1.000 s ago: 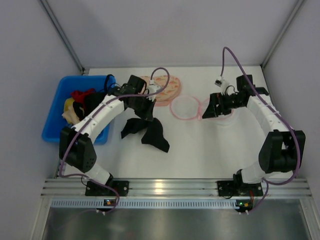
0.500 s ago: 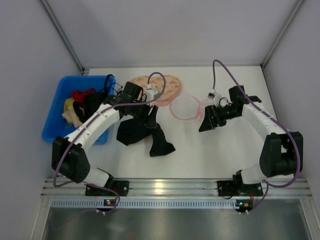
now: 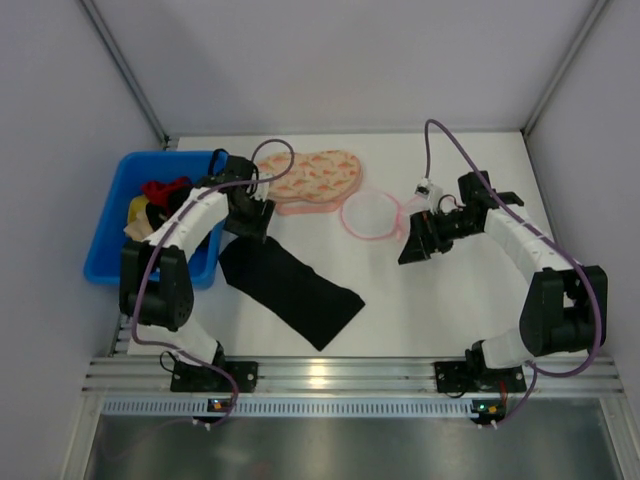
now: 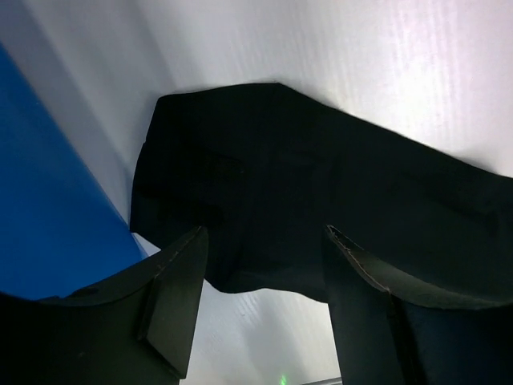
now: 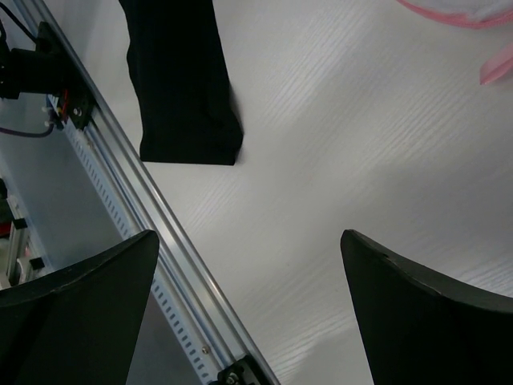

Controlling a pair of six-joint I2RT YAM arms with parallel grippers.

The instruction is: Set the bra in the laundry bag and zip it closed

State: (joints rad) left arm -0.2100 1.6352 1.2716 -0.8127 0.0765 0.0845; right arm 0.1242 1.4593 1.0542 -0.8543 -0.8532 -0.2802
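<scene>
The left gripper [image 3: 249,217] hangs over the table's left part with its 2 fingers [image 4: 172,293] parted to a moderate gap. In the left wrist view nothing is pinched between them; the cloth below shows through the gap. Directly under it lies the far end of the bra [image 3: 290,285], a long, plain black strip of soft fabric spread flat on the white table [image 3: 450,300]. The strip runs diagonally from beside the blue plastic bin [image 3: 118,190] toward the near aluminium rail [image 3: 320,375]. The bin, just left of the gripper, holds a jumble of red, tan and black clothes.

The right gripper [image 3: 412,247] hovers over bare table at the right, its jaws spread wide and empty. Its wrist camera sees the near end of the bra [image 5: 180,88] well off to one side, close to the rail [image 5: 160,241].

Between the 2 grippers, nearer the right one, sits the laundry bag [image 3: 370,215], a small round pouch of translucent white mesh with a pink zip rim, lying flat. The bra is outside it and well apart from it. Whether its zip is open cannot be made out. Touching the bag's far-left edge lies a peach-pink heart-shaped patterned cloth [image 3: 310,178].
</scene>
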